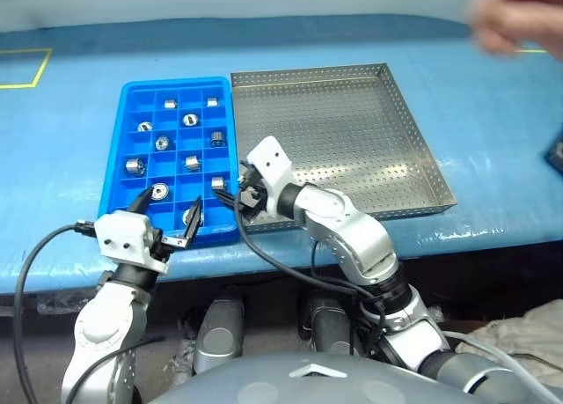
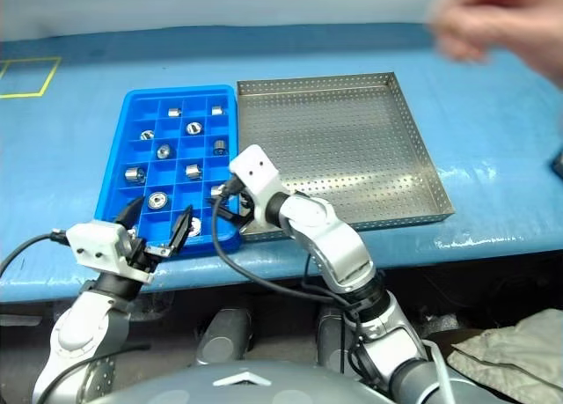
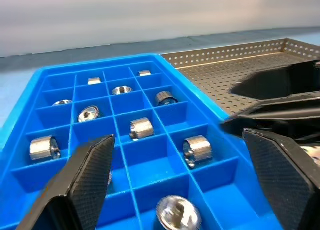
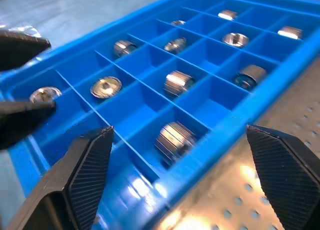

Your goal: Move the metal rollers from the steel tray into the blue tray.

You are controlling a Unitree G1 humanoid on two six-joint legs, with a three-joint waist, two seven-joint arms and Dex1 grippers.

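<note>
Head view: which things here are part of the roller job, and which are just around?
Job:
- metal rollers, sitting in compartments
- blue tray
- steel tray, no rollers visible in it
- left gripper and right gripper, fingers open

Just around:
- person's hand
- yellow tape outline
- blue table cover

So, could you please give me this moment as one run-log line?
steel tray: no rollers visible | blue tray: metal rollers in compartments | left tool: open, empty | right tool: open, empty | person's hand: above table
</note>
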